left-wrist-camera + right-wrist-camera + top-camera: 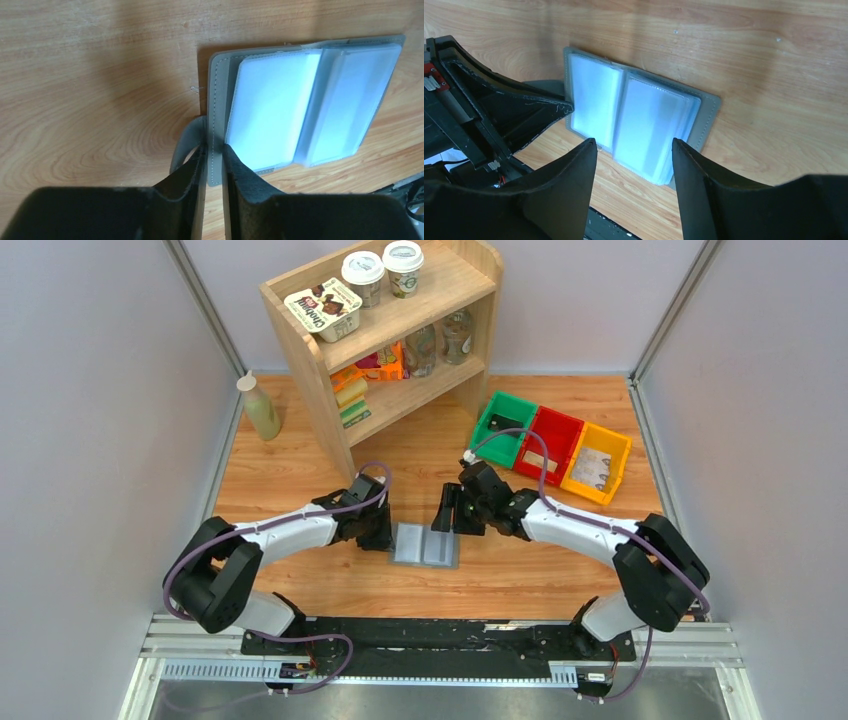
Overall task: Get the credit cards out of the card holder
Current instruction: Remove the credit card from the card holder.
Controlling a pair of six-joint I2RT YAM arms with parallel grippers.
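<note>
Footage from above is showing the card holder (427, 546) lying open and flat, nearer than the wooden shelf (400, 350). From the left wrist, the left gripper (214, 167) is pinching its limp grey cover edge. From the right wrist, the right gripper (634, 150) is hovering spread above the slick, floppy pockets (644, 120). Credit cards cannot be made out inside; they are likely thin and stiff, best pinched at an exposed edge. No writing is proving readable.

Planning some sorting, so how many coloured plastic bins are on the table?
3, in one row right of the wooden shelf: green plastic bin, red plastic bin, then yellow plastic bin farthest right. None looks hidden.
</note>
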